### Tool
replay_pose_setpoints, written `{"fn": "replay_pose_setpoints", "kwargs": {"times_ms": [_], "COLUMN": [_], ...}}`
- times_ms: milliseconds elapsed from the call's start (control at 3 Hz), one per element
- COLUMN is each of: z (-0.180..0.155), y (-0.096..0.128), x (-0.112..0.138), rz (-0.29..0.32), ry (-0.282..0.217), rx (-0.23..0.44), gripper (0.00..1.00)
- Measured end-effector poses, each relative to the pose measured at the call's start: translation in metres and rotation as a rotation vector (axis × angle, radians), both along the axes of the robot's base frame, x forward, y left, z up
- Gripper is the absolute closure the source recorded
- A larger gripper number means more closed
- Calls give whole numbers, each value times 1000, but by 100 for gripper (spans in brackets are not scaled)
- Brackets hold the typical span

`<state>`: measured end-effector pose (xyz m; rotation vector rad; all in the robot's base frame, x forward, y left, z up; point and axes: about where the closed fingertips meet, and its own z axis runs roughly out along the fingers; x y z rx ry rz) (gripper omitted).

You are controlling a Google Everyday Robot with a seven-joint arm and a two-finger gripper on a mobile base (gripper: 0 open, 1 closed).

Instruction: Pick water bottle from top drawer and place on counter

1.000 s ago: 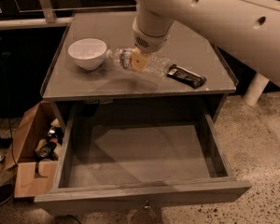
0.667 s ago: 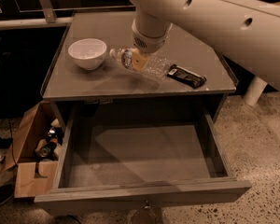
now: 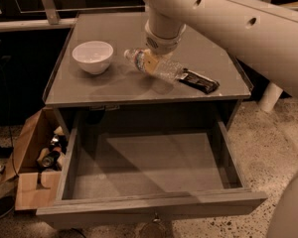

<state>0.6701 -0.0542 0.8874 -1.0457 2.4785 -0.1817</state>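
The water bottle [image 3: 161, 68], clear with a white cap and a red-and-white label band, hangs tilted, cap to the left, just above the middle of the grey counter [image 3: 119, 31]. It casts a shadow below itself. My gripper [image 3: 153, 59] comes down from the white arm and is shut on the bottle's middle. The wrist hides most of the gripper. The top drawer [image 3: 154, 201] is pulled fully open below the counter, and its grey floor is bare.
A white bowl [image 3: 93, 56] stands on the counter's left side. A black wrapped snack bar [image 3: 201, 82] lies just right of the bottle. A brown cardboard box [image 3: 27, 187] holding several items sits on the floor left of the drawer.
The arm has shifted slightly above the counter. The bottle stays in the gripper at nearly the same spot. The drawer is unchanged.
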Motion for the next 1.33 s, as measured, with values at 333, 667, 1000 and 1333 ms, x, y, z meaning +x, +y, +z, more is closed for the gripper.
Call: {"fn": "replay_pose_setpoints", "kwargs": {"times_ms": [333, 667, 1000, 1333], "z": [-3, -10, -18, -20], "y": [-1, -3, -5, -6], "x": [8, 11, 12, 12], "rz": [-18, -31, -39, -40], "ry": [10, 29, 45, 49], "rx": [30, 45, 51, 52], "gripper": [100, 100, 100, 100]}}
